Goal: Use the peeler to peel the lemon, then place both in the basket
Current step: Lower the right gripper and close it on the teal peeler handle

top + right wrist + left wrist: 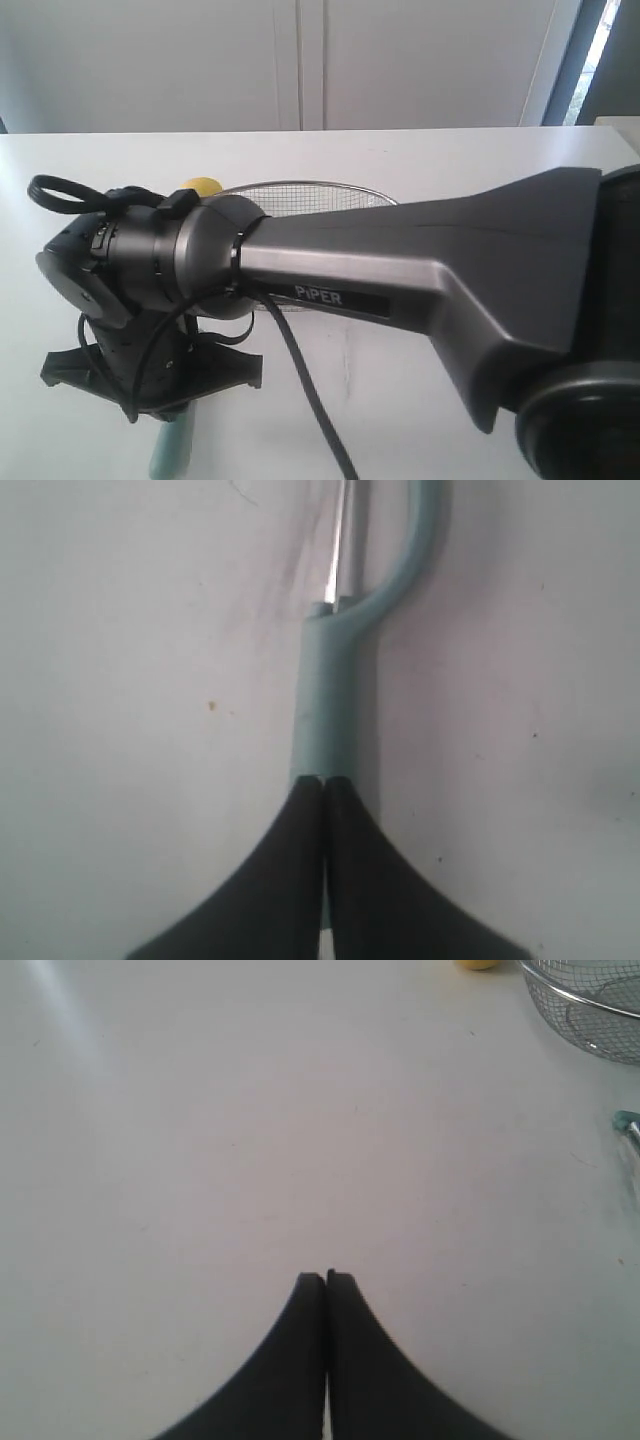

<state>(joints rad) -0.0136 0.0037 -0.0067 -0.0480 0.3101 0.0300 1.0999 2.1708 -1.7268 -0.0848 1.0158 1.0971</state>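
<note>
Across table [100,160]: r. arm [400,250] hides basket [310,183] front; lemon [202,186] behind.

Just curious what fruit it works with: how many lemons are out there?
1. The lemon sits on the white table just outside the basket, behind the dark arm. That arm blocks much of the table, so another could be hidden.
</note>
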